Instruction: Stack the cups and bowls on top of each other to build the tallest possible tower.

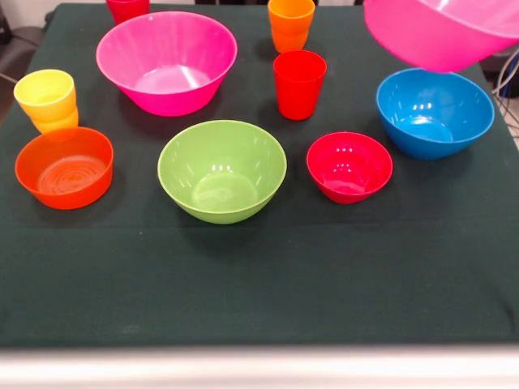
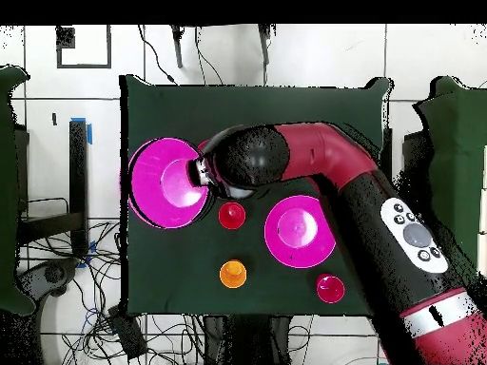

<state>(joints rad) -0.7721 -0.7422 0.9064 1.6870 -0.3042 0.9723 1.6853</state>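
A large hot-pink bowl (image 1: 442,32) hangs tilted in the air above the blue bowl (image 1: 434,112). In the overhead view my gripper (image 2: 202,173) is shut on this pink bowl's rim (image 2: 164,182); the front view does not show the gripper. The second pink bowl (image 1: 166,61) stands on the table. The lime-green bowl (image 1: 221,170), small red bowl (image 1: 349,166) and translucent orange bowl (image 1: 64,168) stand apart in a row. A yellow cup (image 1: 45,91) sits nested on another cup. A red cup (image 1: 299,83) and an orange cup (image 1: 290,23) stand upright. No tower shows.
Another red cup (image 1: 127,8) stands at the table's far edge. The table is covered in dark green cloth (image 1: 259,284). In the overhead view my arm (image 2: 361,190) covers the table's right part and hides several bowls.
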